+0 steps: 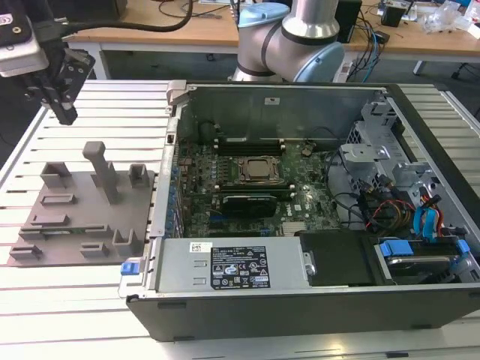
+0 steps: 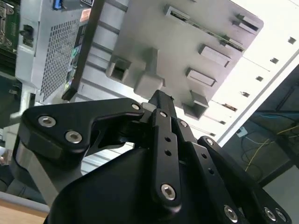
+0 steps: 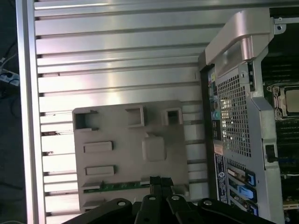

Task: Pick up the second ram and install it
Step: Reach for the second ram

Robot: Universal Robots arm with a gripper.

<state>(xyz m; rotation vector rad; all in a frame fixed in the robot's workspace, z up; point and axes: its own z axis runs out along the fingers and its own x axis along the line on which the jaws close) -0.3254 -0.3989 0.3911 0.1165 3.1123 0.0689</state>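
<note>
The second ram [image 3: 124, 185] is a thin green stick lying in a slot along one edge of the grey fixture plate [image 3: 121, 154]. In the first wrist view my gripper [image 3: 156, 180] hangs above the plate, its black fingers shut together with nothing between them, well away from the stick. From the exterior view, the gripper [image 1: 67, 114] is up in the air at the far left, above the back of the fixture plate [image 1: 90, 225]. The second wrist view looks past the gripper [image 2: 161, 96] at the plate [image 2: 187, 51].
An open computer case [image 1: 180, 94] lies at the exterior view's right of the plate, with the CPU socket [image 1: 259, 171] and memory slots [image 1: 251, 141] on its motherboard. A labelled metal cover [image 1: 232, 266] spans the front. The arm's base [image 1: 289, 41] stands behind. The table is slatted aluminium [image 1: 112, 105].
</note>
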